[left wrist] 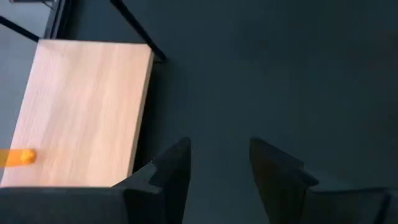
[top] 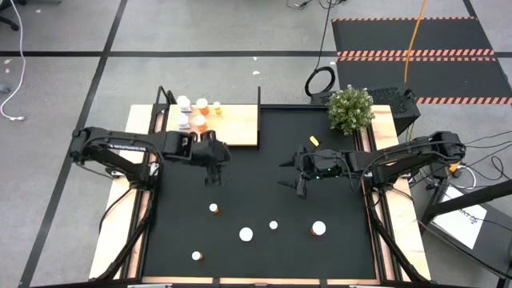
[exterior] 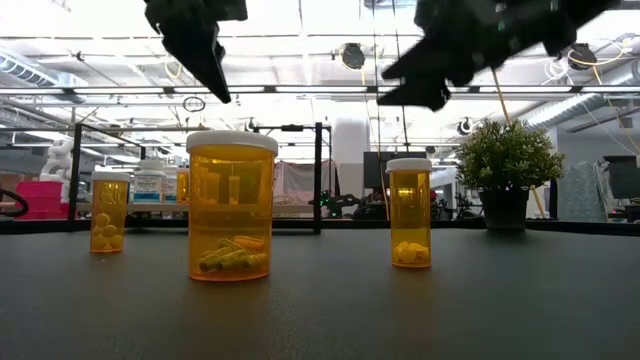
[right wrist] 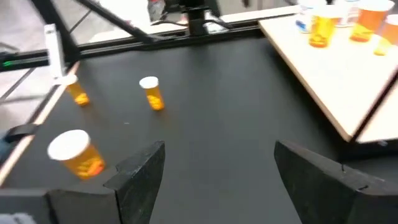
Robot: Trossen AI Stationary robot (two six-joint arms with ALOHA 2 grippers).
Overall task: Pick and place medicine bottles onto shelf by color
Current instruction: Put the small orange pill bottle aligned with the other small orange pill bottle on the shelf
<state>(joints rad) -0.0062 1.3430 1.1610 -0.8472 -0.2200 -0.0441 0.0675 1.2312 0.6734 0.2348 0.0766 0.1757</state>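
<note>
The shelf (top: 232,124) lies at the mat's far left corner, and several orange and white bottles (top: 198,122) stand on its left part. More bottles stand on the near half of the mat: a large white-capped one (top: 246,234), another (top: 318,229) and smaller ones (top: 214,208). In the low view the large orange bottle (exterior: 231,205) stands between two small ones (exterior: 410,212). My left gripper (top: 212,176) hangs open above the mat just near the shelf (left wrist: 81,106). My right gripper (top: 286,174) is open at mid-mat, facing the bottles (right wrist: 151,92).
A potted plant (top: 350,108) stands at the mat's far right corner. Thin black posts (exterior: 318,175) rise at the shelf's edges. Wooden side strips (top: 120,232) run along both sides of the black mat (top: 264,192). The shelf's right part is bare wood.
</note>
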